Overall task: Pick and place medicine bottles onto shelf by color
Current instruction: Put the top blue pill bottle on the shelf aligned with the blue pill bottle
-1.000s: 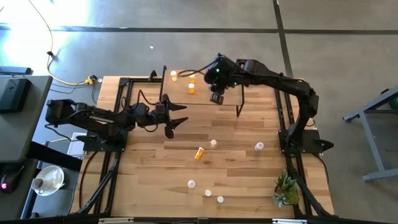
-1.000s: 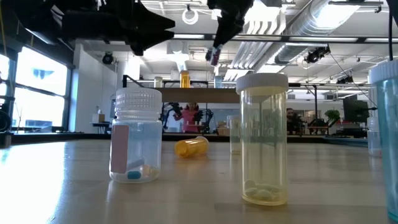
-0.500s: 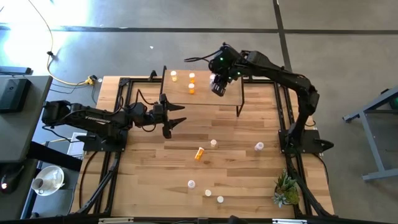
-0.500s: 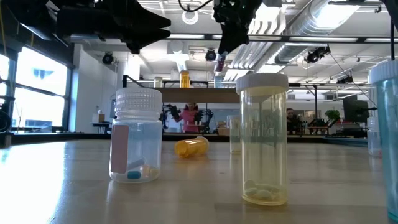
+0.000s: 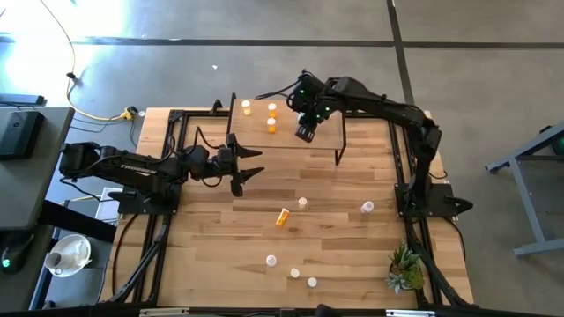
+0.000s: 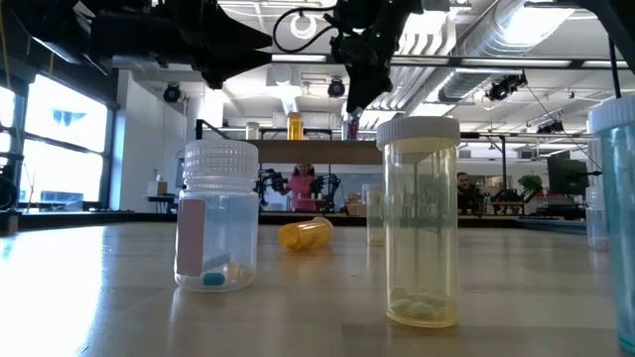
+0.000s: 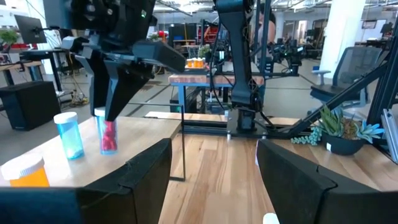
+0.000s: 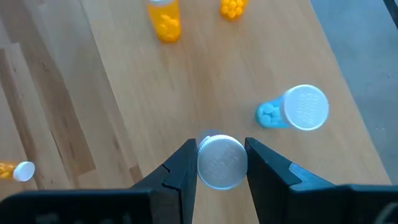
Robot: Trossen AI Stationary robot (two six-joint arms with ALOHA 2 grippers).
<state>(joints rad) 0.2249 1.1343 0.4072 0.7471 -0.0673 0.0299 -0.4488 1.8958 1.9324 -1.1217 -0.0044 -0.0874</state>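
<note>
My right gripper (image 5: 304, 133) is over the light-wood shelf (image 5: 317, 145) at the table's far side, shut on a small pink bottle (image 7: 107, 133) with a white cap. The bottle stands upright beside a blue bottle (image 7: 68, 134) (image 8: 297, 109); I cannot tell whether its base touches the board. Orange bottles (image 5: 271, 126) (image 8: 164, 20) stand farther left on the shelf. My left gripper (image 5: 253, 167) hovers open and empty at the table's left middle, in front of the shelf. Several more bottles are on the tabletop, one orange bottle (image 5: 282, 217) lying on its side. My right gripper pinches the pink bottle by its white cap (image 8: 222, 163), one finger (image 8: 179, 169) on each side of it. The fingers come from above, pointing down. The bottle hangs upright below them, its base at the shelf board.
White-capped bottles (image 5: 302, 203) (image 5: 367, 208) (image 5: 270, 261) stand scattered on the table's near half. A small potted plant (image 5: 405, 269) sits at the near right corner. In the low view a clear bottle (image 6: 215, 220) and a yellowish one (image 6: 422, 226) stand close to the camera.
My right gripper has gone down toward the shelf with the pink bottle, ending beside the blue bottle. The bottle was tilted in the air and now stands upright at board height.
</note>
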